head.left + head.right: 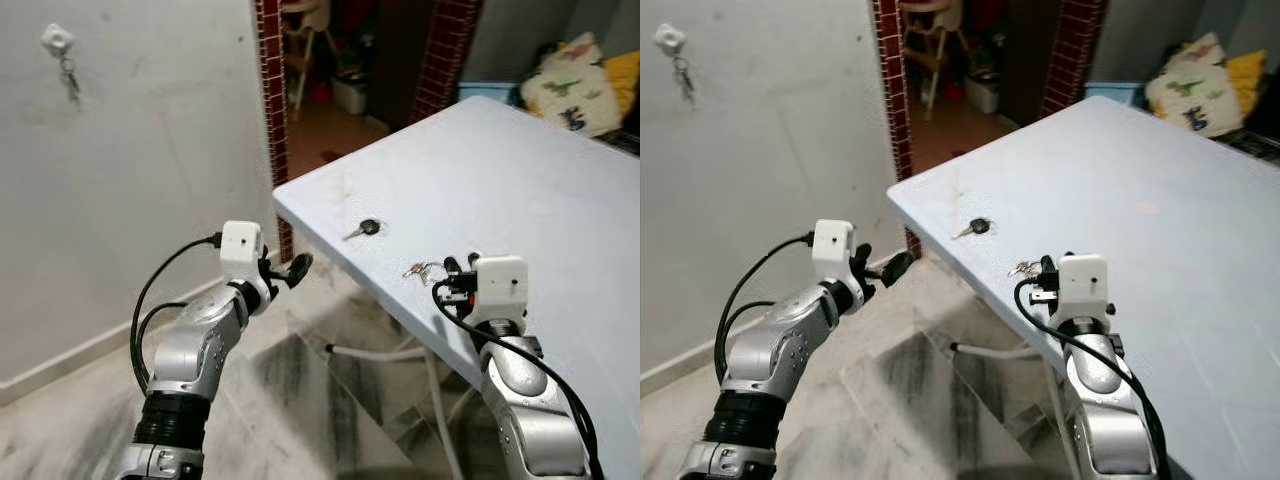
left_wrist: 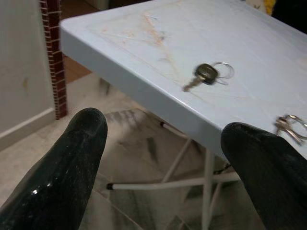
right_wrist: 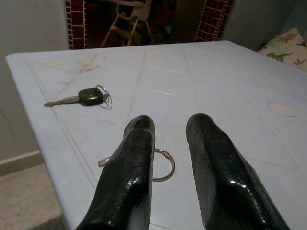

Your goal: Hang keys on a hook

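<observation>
- Two key sets lie near the table's (image 1: pixel 520 170) left edge: a black-headed key (image 1: pixel 366 228) and a key ring (image 1: pixel 420 270).
- Right gripper (image 3: pixel 168 143), fingers narrowly parted, hovers over the key ring.
- Left gripper (image 2: pixel 168 143), spread wide, hangs over open floor (image 1: pixel 300 380) left of the table.

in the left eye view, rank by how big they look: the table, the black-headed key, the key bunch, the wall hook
1. table, largest by far
2. black-headed key and key bunch: look alike, unranked
3. wall hook: similar too, but farther away, so unsure
</observation>
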Controlling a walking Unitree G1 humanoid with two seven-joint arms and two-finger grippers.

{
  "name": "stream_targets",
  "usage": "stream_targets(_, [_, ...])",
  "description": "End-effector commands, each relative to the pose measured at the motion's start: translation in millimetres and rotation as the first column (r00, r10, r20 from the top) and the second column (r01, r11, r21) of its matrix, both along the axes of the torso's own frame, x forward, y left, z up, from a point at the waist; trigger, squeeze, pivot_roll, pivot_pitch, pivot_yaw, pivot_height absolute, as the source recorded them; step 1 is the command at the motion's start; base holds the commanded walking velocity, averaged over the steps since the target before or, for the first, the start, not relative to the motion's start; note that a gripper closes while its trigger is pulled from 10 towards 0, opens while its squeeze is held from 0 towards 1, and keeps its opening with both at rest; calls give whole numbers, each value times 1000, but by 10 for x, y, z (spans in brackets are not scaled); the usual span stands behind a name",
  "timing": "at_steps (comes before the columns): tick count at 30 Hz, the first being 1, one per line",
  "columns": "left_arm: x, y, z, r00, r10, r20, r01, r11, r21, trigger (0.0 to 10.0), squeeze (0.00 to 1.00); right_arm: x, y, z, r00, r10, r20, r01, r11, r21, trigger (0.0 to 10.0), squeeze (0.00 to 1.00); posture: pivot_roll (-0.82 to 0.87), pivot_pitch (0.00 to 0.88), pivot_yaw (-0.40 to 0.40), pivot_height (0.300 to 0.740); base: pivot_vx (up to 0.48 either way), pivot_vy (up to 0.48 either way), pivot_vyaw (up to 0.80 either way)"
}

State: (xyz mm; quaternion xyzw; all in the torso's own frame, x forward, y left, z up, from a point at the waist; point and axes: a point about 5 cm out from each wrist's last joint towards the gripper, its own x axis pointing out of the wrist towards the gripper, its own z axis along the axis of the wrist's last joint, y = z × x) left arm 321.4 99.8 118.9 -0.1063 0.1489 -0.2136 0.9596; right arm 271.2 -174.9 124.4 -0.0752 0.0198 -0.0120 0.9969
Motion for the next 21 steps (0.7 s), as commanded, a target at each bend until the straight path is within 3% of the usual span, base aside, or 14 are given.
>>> stream_targets(1, [-5,-7,56,1000,-6,24,6,1000,-4,10000,0,1,-15,7,1000,-8,2,8,1000,1,10000,0,2,0,5,740,0,-266,0])
stream_targets(14, [5,-10,62,1000,-1,23,2,1000,-21,10000,0,-11,-15,-24,1000,-10,-7,10,1000,0,10000,0,0,0,7,740,0,-342,0])
stream_targets(21, [-2,27,31,1000,21,7,-21,1000,-7,10000,0,-31,-1,-82,999,8,-43,-7,1000,15,10000,0,1,0,7,740,0,0,0])
